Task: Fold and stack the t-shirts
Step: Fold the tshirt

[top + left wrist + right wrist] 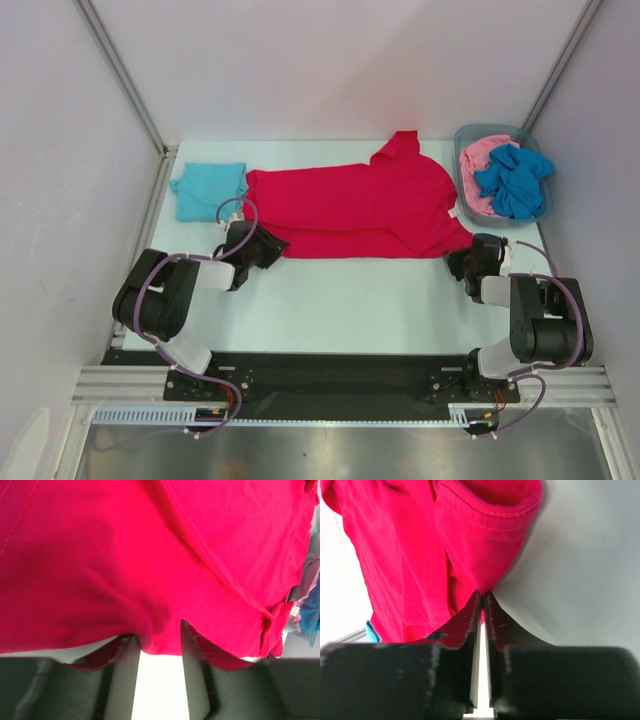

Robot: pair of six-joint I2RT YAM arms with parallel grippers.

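At the near side, a bare strip of pale counter (350, 310) was seen, smooth and matt. Just beyond it, the left gripper (157, 631) was set at the near left end of a bright red t-shirt (360, 205). Its jaws were standing partly apart, with the cloth's edge draped over and between the tips; a firm hold could not be confirmed. The right gripper (482, 594) was set at the near right corner, its jaws drawn almost together on a small tuck of red cloth beside a stitched hem.

The red t-shirt was laid lengthwise across the middle of the counter, apparently doubled over, with one sleeve pointed to the far side. It was judged to be light, limp and thin. Sagging and creasing were expected wherever it was left unsupported, and a single layer could be lost from a shallow pinch. The near edge at both ends was judged the best place for it to be taken, through all layers, so that the fold could be carried over evenly.

Farther off at the left, a light teal t-shirt (208, 190) was laid folded into a neat square, just beside the red one's end. At the far right, a pink t-shirt (478, 160) and a deeper blue t-shirt (515, 180) were heaped, crumpled, in a grey bin (497, 128).

The counter was judged slick enough for cloth to be dragged across it. The space was enclosed by plain white walls (350, 60) joined at metal posts (120, 70), and little room was left at either side.
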